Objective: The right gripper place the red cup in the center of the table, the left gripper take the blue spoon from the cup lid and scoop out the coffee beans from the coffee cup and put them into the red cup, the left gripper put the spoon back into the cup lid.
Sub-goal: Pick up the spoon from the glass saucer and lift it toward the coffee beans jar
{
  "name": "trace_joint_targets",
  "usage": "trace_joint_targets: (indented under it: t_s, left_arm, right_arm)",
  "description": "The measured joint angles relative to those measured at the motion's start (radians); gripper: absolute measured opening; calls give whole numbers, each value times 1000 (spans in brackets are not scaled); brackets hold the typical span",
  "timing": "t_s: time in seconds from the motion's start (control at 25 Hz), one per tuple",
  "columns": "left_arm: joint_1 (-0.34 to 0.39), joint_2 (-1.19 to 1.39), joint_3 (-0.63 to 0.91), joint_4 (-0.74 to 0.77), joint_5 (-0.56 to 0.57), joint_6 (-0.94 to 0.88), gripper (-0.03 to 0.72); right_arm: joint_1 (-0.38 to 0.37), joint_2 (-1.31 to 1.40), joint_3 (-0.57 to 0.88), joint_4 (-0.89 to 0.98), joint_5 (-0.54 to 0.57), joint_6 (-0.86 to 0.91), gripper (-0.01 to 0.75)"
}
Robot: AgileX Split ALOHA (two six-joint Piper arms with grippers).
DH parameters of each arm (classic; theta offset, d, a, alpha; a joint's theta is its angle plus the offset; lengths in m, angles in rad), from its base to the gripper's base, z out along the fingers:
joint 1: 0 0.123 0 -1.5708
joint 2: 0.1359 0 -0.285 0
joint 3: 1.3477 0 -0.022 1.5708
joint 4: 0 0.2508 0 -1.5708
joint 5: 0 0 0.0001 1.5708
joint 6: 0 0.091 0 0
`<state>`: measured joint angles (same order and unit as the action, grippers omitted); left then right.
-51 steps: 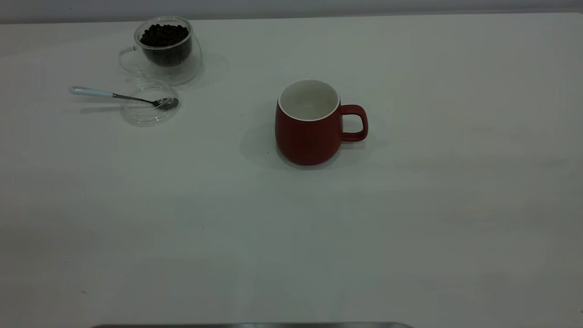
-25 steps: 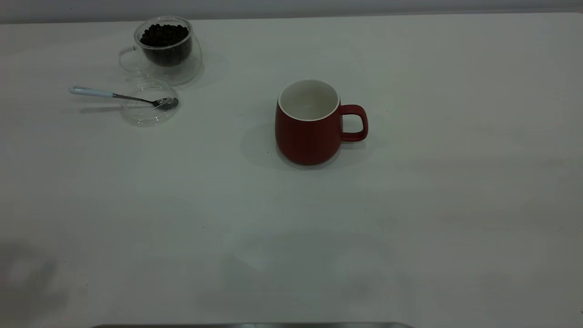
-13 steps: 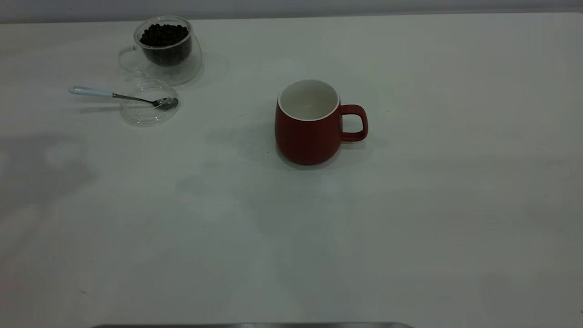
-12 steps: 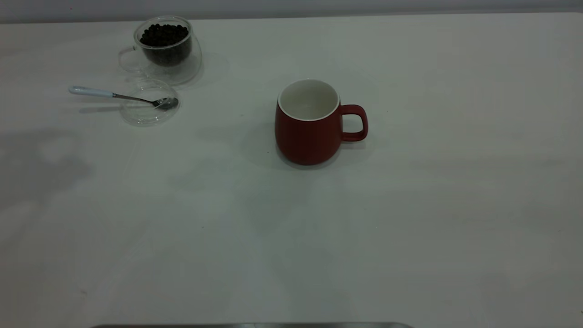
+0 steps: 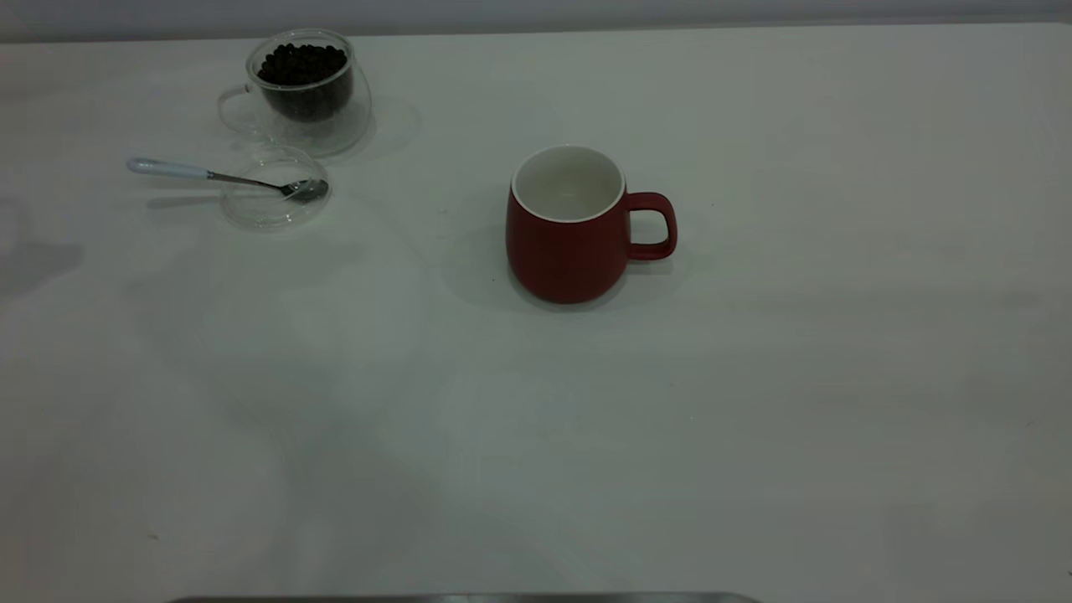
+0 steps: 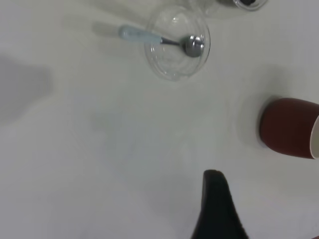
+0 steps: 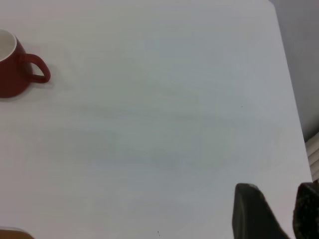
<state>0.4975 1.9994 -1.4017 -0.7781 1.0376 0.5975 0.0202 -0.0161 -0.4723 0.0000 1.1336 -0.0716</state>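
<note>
Neither gripper shows in the exterior view; the left gripper [image 6: 218, 209] appears in its wrist view only as one dark finger above bare table [image 5: 754, 377], holding nothing, so whether it is apart or together cannot be told, while the right gripper [image 7: 279, 209] shows two dark fingers slightly apart and empty. The matte, rounded red cup [image 5: 574, 224] stands upright and empty at frame centre. At upper left, the clear glass coffee cup [image 5: 306, 92] holds dark coffee beans [image 5: 301, 65], and just below it the blue spoon [image 5: 222, 177] rests with its metal bowl in the round glass cup lid [image 5: 272, 201].
</note>
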Motion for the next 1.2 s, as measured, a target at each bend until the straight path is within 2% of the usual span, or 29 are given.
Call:
trace_joint_targets:
  t_s: [0.24, 0.52, 0.84, 1.2]
  left_arm:
    - [19, 179, -29, -65, -30, 145, 558]
    - [19, 386, -185, -66, -7, 221, 558]
    - [13, 571, -374, -60, 43, 256, 558]
    - [-43, 707, -552, -54, 113, 258, 558]
  right_arm:
    - [0, 0, 0, 0, 0, 0, 239]
    - [0, 0, 0, 0, 0, 0, 239]
    - [0, 0, 0, 0, 0, 0, 239]
    - [0, 0, 0, 0, 0, 0, 239]
